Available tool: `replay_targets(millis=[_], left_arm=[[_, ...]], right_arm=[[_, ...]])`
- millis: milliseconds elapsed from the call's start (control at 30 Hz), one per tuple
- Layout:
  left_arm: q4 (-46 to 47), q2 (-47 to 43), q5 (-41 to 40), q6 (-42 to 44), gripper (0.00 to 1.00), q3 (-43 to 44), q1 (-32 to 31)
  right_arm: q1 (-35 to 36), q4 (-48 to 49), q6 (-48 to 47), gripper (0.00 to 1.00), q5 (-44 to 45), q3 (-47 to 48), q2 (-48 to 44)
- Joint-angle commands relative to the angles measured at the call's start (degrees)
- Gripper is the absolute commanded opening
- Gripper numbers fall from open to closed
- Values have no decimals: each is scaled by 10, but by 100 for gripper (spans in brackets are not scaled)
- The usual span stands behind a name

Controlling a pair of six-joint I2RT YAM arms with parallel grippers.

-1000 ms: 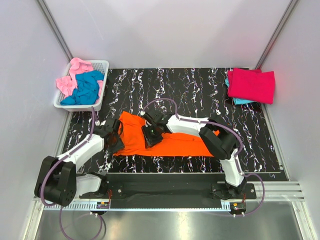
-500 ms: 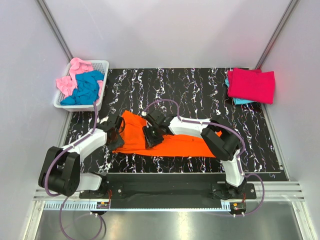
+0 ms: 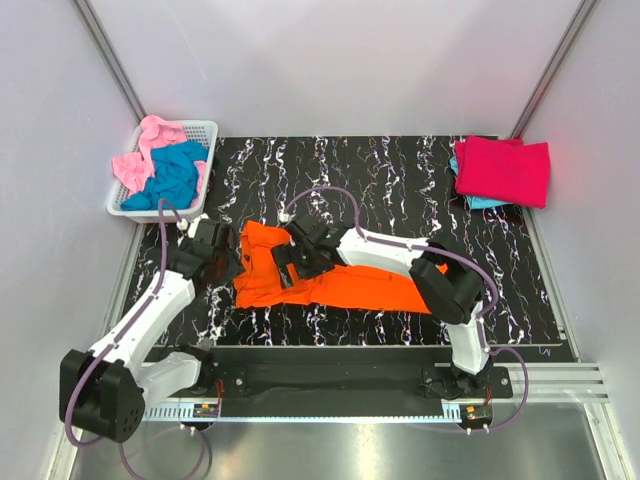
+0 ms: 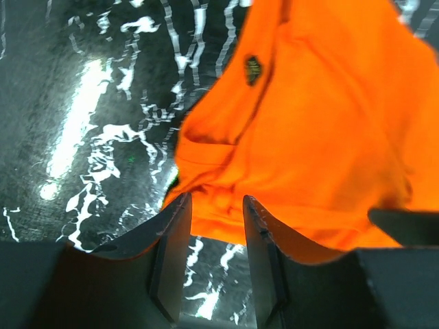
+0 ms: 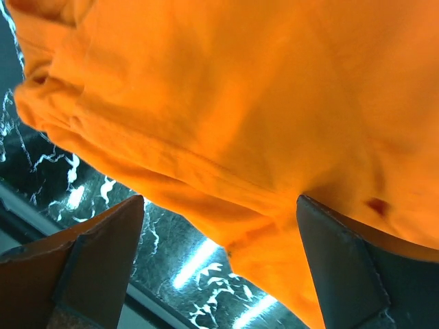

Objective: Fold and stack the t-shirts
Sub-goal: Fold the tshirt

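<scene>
An orange t-shirt point(image 3: 345, 285) lies part-folded across the middle of the black marbled table point(image 3: 400, 170). My left gripper point(image 3: 228, 260) sits at its left edge. In the left wrist view the shirt's hem point(image 4: 226, 219) lies just past the tips of my left gripper point(image 4: 215, 200); the jaws stand apart with bare table between them. My right gripper point(image 3: 290, 262) hovers over the shirt's left half. Seen from the right wrist, that gripper point(image 5: 219, 200) is wide open above the folded orange cloth point(image 5: 240, 103) and pinches nothing.
A folded crimson-pink t-shirt point(image 3: 505, 170) lies on a teal one point(image 3: 482, 203) at the table's far right corner. At far left, a white lattice basket point(image 3: 160, 212) holds a light pink shirt point(image 3: 140, 165) and a teal blue shirt point(image 3: 175, 175).
My right gripper has opened and let go of the orange cloth. My left arm has risen.
</scene>
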Motion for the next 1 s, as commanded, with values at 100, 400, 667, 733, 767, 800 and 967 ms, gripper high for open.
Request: replay_targets(millis=[100,400,667,733,767,800,967], left_arm=[[-5,11,55,27,41,50,-10],[76,141,111,22,40,100,-56],[104,236,108,9,40,129,-73],[103,264,97,7,40,131,-75],[96,283,86,7,39,133,-77],[96,292,86,7,39,133,-78],[82,329,58,12,38,134,-82]], right_arm=[[-1,-56,-53,100,153,25,-81],[-69,-100,-55,100,267,-50,-155],[-184,-88,-57,100,219,-152,-224],[-193,-83,-58,100,211,-162,-225],[-201,-76,-57,100,201,-172,-224],[-204,-72,-57,100,194,-177,-224],[-222,-44,-46,100,150,-207,-214]])
